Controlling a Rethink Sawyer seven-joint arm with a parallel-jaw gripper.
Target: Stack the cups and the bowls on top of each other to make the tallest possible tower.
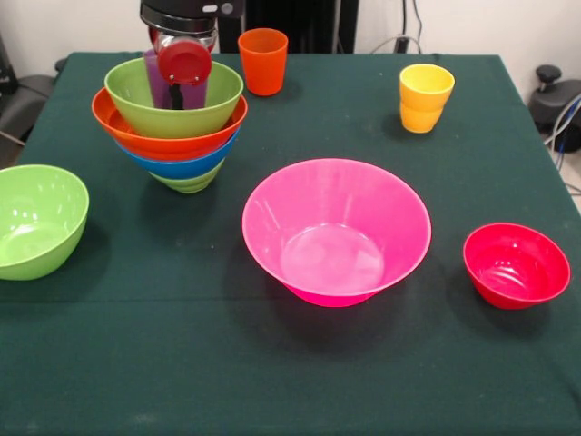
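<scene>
Tower (172,136): 4 nested bowls, purple cup (159,86) inside top one; tool (184,64) over it, grip state unclear

Arm end (186,14) shows a black rounded housing with a grey band, a silvery clear section below it. Gripper (184,62) carries a round glossy red disc over a dark stem.
</scene>
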